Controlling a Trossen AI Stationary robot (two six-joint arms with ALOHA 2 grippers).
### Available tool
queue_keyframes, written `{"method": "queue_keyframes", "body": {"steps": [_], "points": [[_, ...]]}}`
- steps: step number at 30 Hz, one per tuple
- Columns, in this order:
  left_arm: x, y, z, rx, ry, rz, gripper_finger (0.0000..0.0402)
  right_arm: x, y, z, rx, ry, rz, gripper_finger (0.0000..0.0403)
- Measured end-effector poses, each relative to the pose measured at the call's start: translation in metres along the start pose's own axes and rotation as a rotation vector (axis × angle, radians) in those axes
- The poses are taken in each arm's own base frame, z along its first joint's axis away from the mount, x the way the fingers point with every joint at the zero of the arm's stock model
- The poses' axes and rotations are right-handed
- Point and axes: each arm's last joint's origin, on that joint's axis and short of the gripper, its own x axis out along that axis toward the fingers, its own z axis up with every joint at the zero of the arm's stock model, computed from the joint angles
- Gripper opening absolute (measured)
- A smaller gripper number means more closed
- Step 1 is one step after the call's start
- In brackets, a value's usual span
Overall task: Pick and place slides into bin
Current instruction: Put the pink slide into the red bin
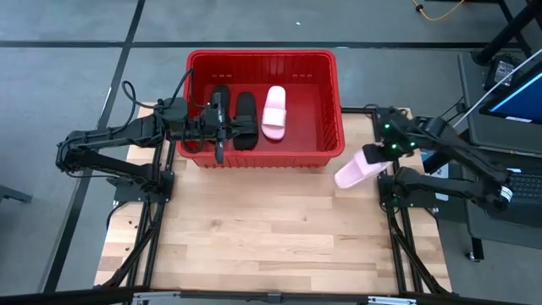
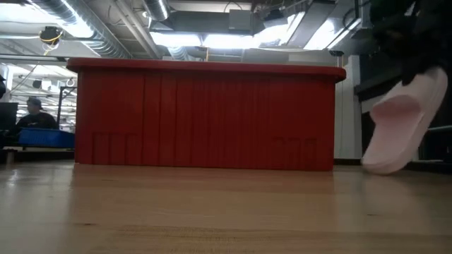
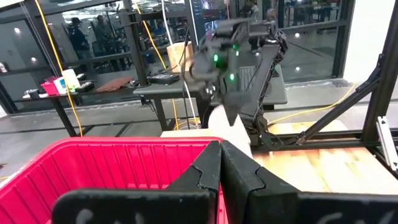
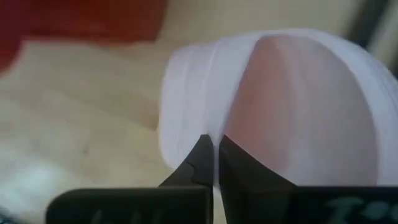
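Right gripper (image 1: 378, 157) carries one pale pink slide (image 1: 357, 169) beside the red bin (image 1: 332, 102).
Jaws clamped on its strap, slide clear of the counter (image 1: 279, 229) (tilted, toe down). Inside the bin: two black slides (image 1: 235, 119) and a second pink slide (image 1: 273, 112). Left gripper (image 1: 219, 127) hovers over the bin, jaws together.

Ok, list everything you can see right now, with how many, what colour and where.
Bin: one, bright red, at the table's far edge.
Black slides: two, side by side in the bin.
Pink slide in the bin: one, beside the black pair.
Pink slide held: one, lifted off the table, outside the bin's right end.
Table: one, pale wood.
People: several, in the room behind.
Left gripper: over the bin's left part, jaws shut, holding nothing.
Right gripper: jaws shut on the held pink slide.
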Motion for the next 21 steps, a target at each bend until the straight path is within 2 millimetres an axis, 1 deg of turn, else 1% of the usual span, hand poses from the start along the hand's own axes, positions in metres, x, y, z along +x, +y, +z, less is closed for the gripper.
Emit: {"method": "queue_keyframes", "body": {"steps": [4, 10, 12, 16, 21], "points": [[0.000, 0.000, 0.000, 0.000, 0.000, 0.000, 0.0003, -0.036, 0.001, -0.001, -0.001, -0.136, -0.085, 0.0009], [0.000, 0.000, 0.000, 0.000, 0.000, 0.000, 0.0003, -0.084, 0.007, -0.001, -0.006, -0.342, -0.041, 0.0009], [0.000, 0.000, 0.000, 0.000, 0.000, 0.000, 0.0003, -0.095, 0.007, -0.001, -0.005, -0.397, -0.039, 0.0009], [0.000, 0.000, 0.000, 0.000, 0.000, 0.000, 0.0002, -0.111, 0.010, 0.000, -0.025, -0.507, -0.026, 0.0009], [0.000, 0.000, 0.000, -0.016, -0.001, 0.000, 0.0002, -0.123, 0.013, 0.003, -0.061, -0.664, 0.036, 0.0009]]}}
